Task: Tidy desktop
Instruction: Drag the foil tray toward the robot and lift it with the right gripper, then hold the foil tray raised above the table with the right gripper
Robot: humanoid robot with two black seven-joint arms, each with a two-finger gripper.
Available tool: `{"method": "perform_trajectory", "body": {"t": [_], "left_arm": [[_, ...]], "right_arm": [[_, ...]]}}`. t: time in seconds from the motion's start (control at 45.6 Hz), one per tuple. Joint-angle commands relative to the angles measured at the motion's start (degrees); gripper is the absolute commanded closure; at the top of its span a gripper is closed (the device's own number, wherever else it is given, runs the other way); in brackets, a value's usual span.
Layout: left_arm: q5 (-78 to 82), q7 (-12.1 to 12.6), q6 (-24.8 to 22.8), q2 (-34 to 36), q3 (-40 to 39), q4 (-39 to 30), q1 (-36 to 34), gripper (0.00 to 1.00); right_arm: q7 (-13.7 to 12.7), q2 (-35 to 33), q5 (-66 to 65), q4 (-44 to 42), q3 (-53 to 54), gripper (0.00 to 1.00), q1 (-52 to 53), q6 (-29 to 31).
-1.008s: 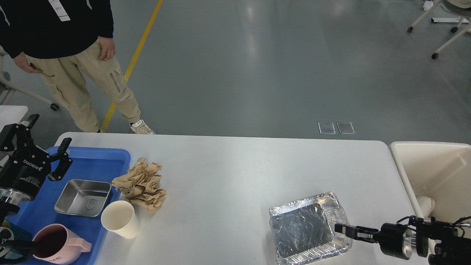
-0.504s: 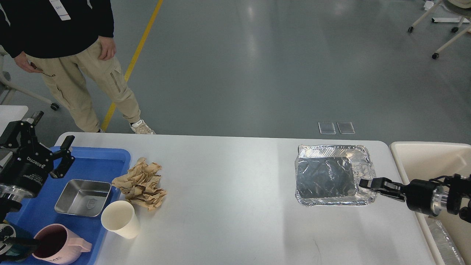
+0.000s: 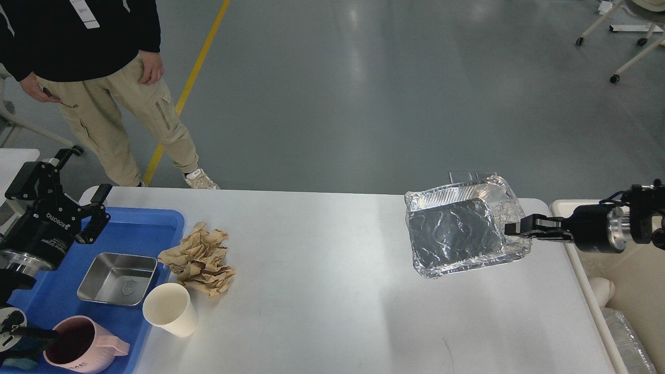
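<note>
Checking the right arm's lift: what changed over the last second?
The right gripper, shut on the foil tray, carried it from the near desktop edge up and away. The left gripper rose slightly, still open. Crumpled paper, paper cup, blue tray unchanged.

One camera, set in my head, looking forward and down.
It sees the desktop (image 3: 322, 291) from above and close, the grey floor (image 3: 363, 93) beyond, my arms entering at the left and right edges.
</note>
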Motion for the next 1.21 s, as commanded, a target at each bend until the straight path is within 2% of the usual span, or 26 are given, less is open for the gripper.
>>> {"method": "perform_trajectory", "body": {"t": [0.0,0.153,0.592,1.183], "left_arm": [[0.96,0.01,0.01,0.25,0.0,0.01,-0.58,0.03],[0.96,-0.08,0.01,0.34,0.18,0.1,-1.02,0.03],[1.05,-0.08,0.09,0.08,0.18,0.01,-1.46,0.03],[1.05,-0.08,0.27,0.25,0.27,0.01,-1.55,0.03]], "right_arm": [[-3.78,3.1,0.26,0.15,-1.87,1.0,1.99,0.42],[-5.72,5.04,0.0,0.85,-2.13,1.0,3.13,0.69],[-5.02,12.16,-0.09,1.82,-6.96,1.0,11.66,0.69],[-4.49,10.14,0.17,2.96,-6.96,1.0,11.83,0.51]]}}
